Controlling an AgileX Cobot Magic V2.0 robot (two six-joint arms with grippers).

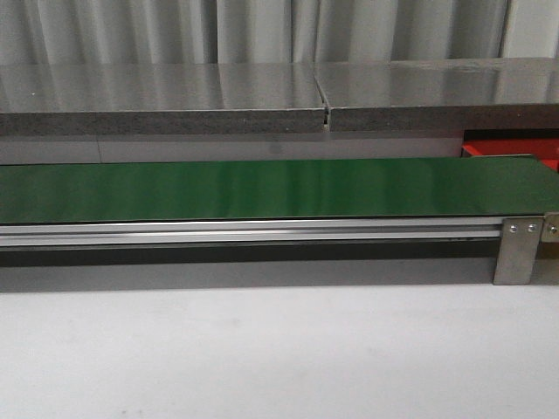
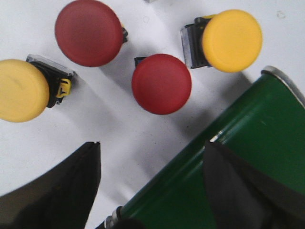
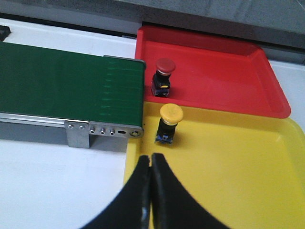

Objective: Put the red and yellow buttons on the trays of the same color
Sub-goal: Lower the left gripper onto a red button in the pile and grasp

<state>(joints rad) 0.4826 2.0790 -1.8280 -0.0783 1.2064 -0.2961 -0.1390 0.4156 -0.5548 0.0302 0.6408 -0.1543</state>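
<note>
White table, red button just beyond open left pincer.

I can read no text, label, brand, number or sign anywhere here: nothing on the buttons, the trays or the belt beside my fingers.

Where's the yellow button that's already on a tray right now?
In the right wrist view, the yellow button stands upright on the yellow tray, near the green belt's end, beside the red tray.
</note>
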